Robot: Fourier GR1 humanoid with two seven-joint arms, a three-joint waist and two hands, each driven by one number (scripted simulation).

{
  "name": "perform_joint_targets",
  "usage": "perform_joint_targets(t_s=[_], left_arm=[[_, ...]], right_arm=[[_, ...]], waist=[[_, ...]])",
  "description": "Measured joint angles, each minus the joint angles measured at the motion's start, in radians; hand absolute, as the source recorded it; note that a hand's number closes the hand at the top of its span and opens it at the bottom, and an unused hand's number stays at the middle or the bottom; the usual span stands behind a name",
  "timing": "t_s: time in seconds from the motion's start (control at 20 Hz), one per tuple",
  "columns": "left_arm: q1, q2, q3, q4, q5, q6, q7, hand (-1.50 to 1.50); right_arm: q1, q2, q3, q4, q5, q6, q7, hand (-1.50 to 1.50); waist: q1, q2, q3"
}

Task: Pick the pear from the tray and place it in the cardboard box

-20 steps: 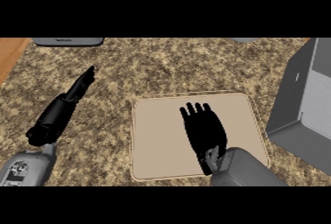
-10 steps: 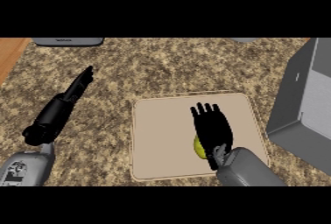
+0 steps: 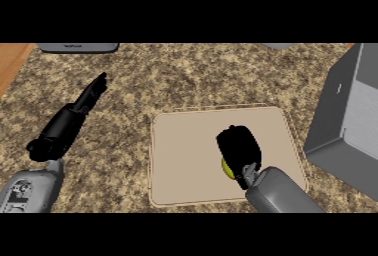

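A beige tray point(image 3: 184, 150) lies flat on the granite counter in the head view. On its right half my right hand point(image 3: 239, 147) has its fingers curled over a yellow-green pear point(image 3: 227, 167); only a sliver of the fruit shows at the hand's lower left. At the right edge stands the box point(image 3: 351, 115), grey-walled from this angle and partly cut off by the view. My left hand point(image 3: 88, 96) rests open at the left, fingers straight and pointing away, well clear of the tray.
A grey object point(image 3: 77, 47) sits at the counter's far edge, upper left. A strip of wooden surface point(image 3: 11, 62) borders the counter at the far left. Bare granite lies between the tray and the box.
My right hand has gone from straight fingers spread above the tray to fingers curled down over the pear. The left hand has barely moved.
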Motion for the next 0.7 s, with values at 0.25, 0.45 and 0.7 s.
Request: perform_joint_targets(t_s=[0.25, 0.45, 0.7], left_arm=[[0.022, -0.002, 0.011, -0.042, 0.004, -0.015, 0.019, 0.0], [0.031, -0.005, 0.018, -0.044, -0.004, -0.01, 0.017, 0.0], [0.031, -0.005, 0.027, -0.041, -0.003, -0.01, 0.021, 0.0]], right_arm=[[0.001, -0.013, 0.012, 0.021, 0.075, -0.106, -0.09, 1.5], [0.069, -0.076, 0.006, -0.057, 0.039, -0.189, -0.24, 1.5], [0.207, -0.203, -0.02, -0.213, -0.077, -0.277, -0.48, 1.5]], waist=[[0.001, -0.002, -0.001], [-0.006, -0.003, -0.001], [-0.019, -0.002, 0.001]])
